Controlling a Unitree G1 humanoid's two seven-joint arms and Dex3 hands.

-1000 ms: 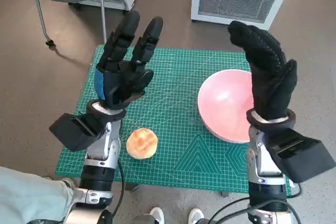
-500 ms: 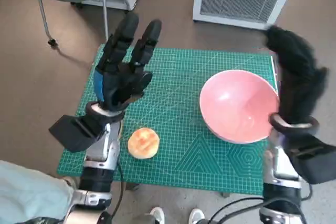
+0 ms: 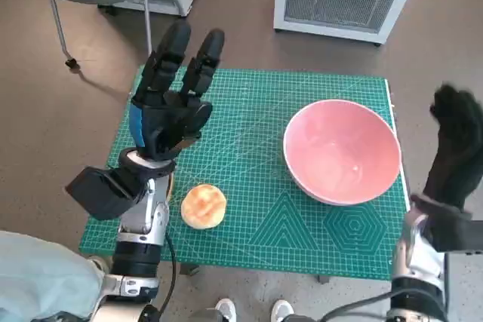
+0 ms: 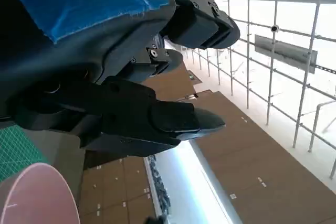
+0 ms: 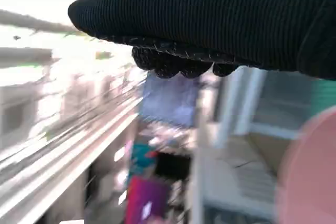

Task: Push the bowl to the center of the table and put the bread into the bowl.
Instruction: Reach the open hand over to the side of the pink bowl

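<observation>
The table [image 3: 249, 239] is covered by a green cutting mat with a fine white grid and printed triangles and hexagons. On it the bowl [image 3: 342, 151] stands near the right edge, about halfway between the far and the near edge. It is pink, smooth and round, with a deep hollow and a thin rim, and nothing lies inside. A small part of the same pink rim [image 4: 37, 195] shows in the left wrist view.

The bread [image 3: 204, 205] is a small round bun with a golden, slightly browned crust. It lies close to the near edge, toward the left corner, well apart from the bowl.

The left hand [image 3: 166, 107] is raised above the left part of the table, fingers pointing up and forward, made of hard black plastic segments with blue tape on its back. Its fingers [image 3: 175, 50] are straight and spread, and they hold nothing. The bread is just beside the pale left forearm, not touched by the hand.

The right hand [image 3: 455, 145], in the black knitted glove, is lifted beyond the right edge of the table, beside the bowl but not touching it. It looks a little blurred. Its fingers seem loosely curved and apart, with nothing in them. In the right wrist view the ribbed wool of the glove [image 5: 220, 19] fills the top.
</observation>
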